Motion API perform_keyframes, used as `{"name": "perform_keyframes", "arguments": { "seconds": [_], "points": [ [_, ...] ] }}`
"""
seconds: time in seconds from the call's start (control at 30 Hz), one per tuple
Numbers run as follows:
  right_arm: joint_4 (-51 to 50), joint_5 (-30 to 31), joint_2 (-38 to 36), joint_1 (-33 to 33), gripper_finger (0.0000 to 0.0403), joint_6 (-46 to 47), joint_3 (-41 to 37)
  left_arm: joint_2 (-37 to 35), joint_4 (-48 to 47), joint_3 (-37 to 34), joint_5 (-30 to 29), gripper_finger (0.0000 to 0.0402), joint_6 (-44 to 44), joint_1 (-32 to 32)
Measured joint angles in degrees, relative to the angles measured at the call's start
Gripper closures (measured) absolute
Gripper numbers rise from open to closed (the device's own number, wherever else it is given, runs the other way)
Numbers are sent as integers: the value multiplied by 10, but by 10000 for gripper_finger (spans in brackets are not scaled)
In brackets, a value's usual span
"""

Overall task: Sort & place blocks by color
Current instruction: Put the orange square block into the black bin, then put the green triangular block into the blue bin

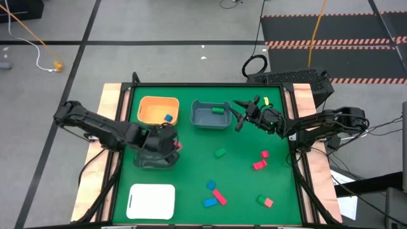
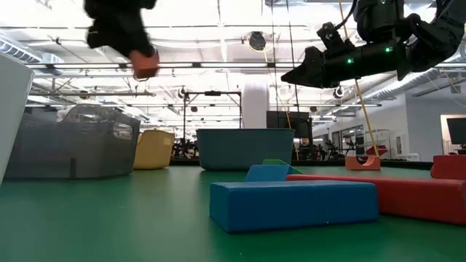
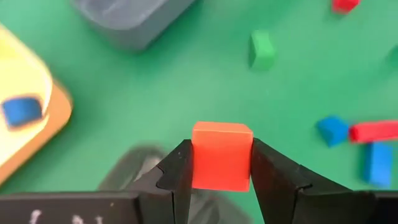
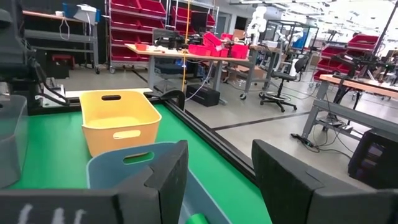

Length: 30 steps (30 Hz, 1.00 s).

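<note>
My left gripper (image 1: 170,141) hangs above the left middle part of the table, over a dark grey bin (image 1: 154,159), and is shut on a red cube (image 3: 222,155). The low view shows that cube (image 2: 145,64) high above the table. My right gripper (image 1: 243,116) is open and holds nothing, hovering just right of the blue-grey bin (image 1: 211,116), where a green block (image 1: 217,110) lies. A blue block (image 1: 168,117) lies in the orange bin (image 1: 158,109). Loose blocks lie flat on the green mat: green (image 1: 220,152), red (image 1: 259,165), blue (image 1: 210,185), a red bar (image 1: 219,196). My left gripper pinches the red cube between its two fingers, one pad (image 3: 180,171) on each of two opposite side faces (image 3: 199,165). The fingers come from above, pointing down. The cube sits at their free ends, lifted clear of the table, its front face bare.
A white flat tray (image 1: 152,200) lies at the near left corner. More blocks lie near the right edge: red (image 1: 264,154), green (image 1: 261,199), red (image 1: 269,203), yellow (image 1: 266,100) at the far right. Bare mat lies mid-table between the bins and the blocks.
</note>
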Motion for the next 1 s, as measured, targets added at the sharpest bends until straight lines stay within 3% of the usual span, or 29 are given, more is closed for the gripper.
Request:
{"name": "perform_keyframes", "arguments": {
  "seconds": [0.2,0.37,1.0],
  "points": [
    [-1,0,0,0,232,0,0,-3,-104,0,23,267,-103,-51],
    [-1,0,0,0,232,0,0,-3,-138,0,44,266,-165,-79],
    [-1,0,0,0,232,0,0,66,-151,-24,45,221,-295,-89]
  ]
}}
